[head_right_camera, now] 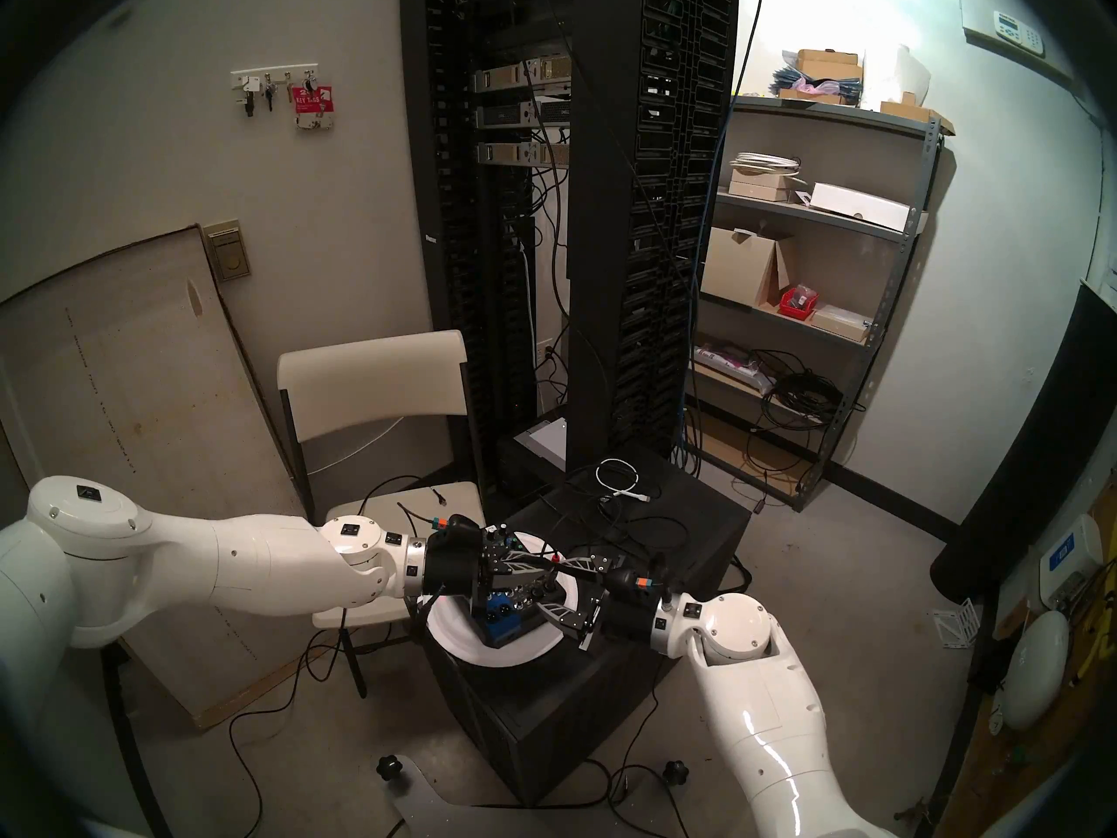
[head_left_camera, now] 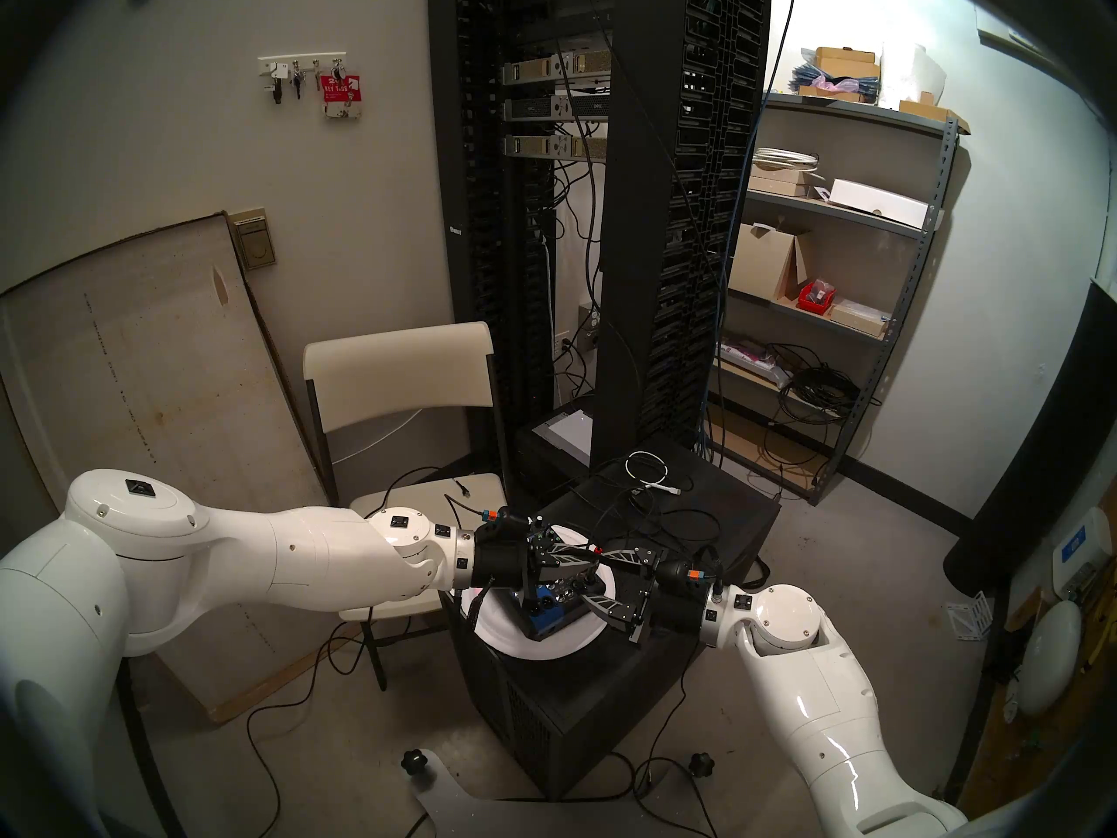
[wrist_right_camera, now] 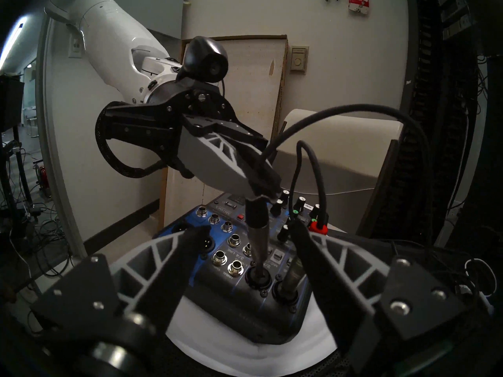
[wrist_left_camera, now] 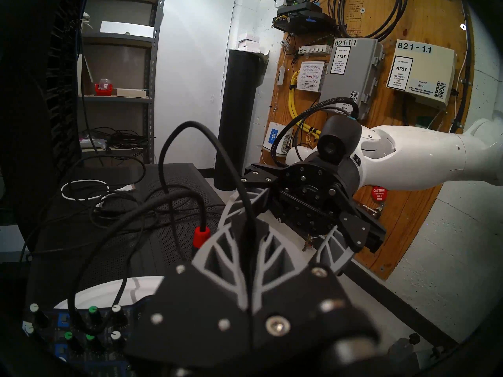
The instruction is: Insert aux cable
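1. Left gripper (wrist_right_camera: 262,190) – jaws pinched the aux cable (wrist_right_camera: 257,232) by its barrel, the tip entering 1 socket of the mixer (wrist_right_camera: 261,314).
2. Advice: press straight down the socket's axis, no tilt.
3. Right gripper (wrist_right_camera: 239,248) – jaws spread, flanking the mixer, the red-banded plug (wrist_right_camera: 318,228) beyond.

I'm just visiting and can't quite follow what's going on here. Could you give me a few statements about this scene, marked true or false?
1. The left gripper grips the thin black aux cable's plug. True.
2. The plug tip sits at a socket on the blue-and-black audio mixer. True.
3. The right gripper grips the red-banded plug. False: it is open, holding nothing.
4. The mixer rests on the cream folding chair. False: it sits on a round white plate.
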